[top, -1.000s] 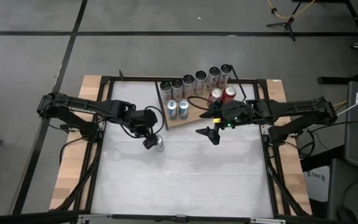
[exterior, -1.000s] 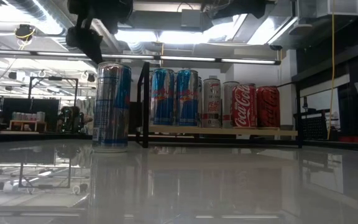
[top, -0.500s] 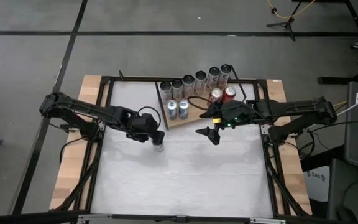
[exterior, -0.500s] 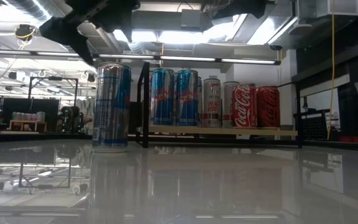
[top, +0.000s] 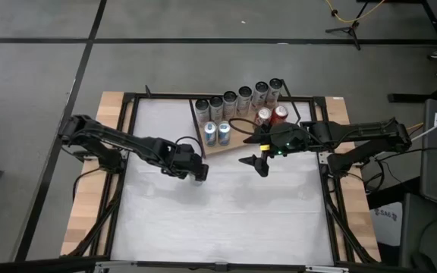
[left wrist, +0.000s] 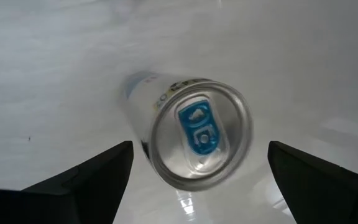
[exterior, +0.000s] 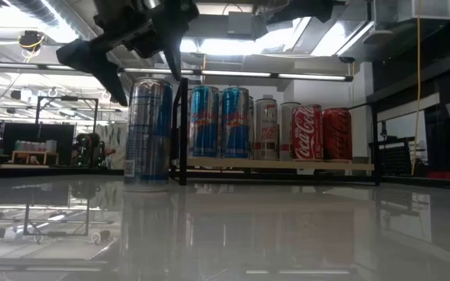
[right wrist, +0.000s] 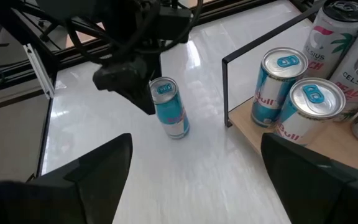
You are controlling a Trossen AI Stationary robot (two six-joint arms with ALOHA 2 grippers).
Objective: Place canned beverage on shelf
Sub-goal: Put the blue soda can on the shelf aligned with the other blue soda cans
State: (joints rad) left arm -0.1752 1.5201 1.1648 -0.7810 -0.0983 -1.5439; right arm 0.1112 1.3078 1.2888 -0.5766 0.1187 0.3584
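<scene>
A slim blue-and-silver beverage can [top: 198,176] stands upright on the glossy white surface [top: 226,212], just beside the near left corner of the shelf [top: 230,144], a flat light-brown wooden board with a thin black wire frame. The left hand [top: 196,171] hovers directly above the can, its two dark fingers [left wrist: 79,180] spread wide to either side of the silver lid with its blue pull tab; they are not touching the can (the left wrist view looks straight down on the lid between them). In the low view the can stands apart from the black frame post, with the left hand just over its rim.

On the shelf stand two blue-and-silver cans [top: 217,133], two red cola cans [top: 271,115] and a back row of pale tall cans [top: 237,97].

The right hand [top: 259,164] hangs over the white surface in front of the shelf, its fingers also spread and gripping nothing.
</scene>
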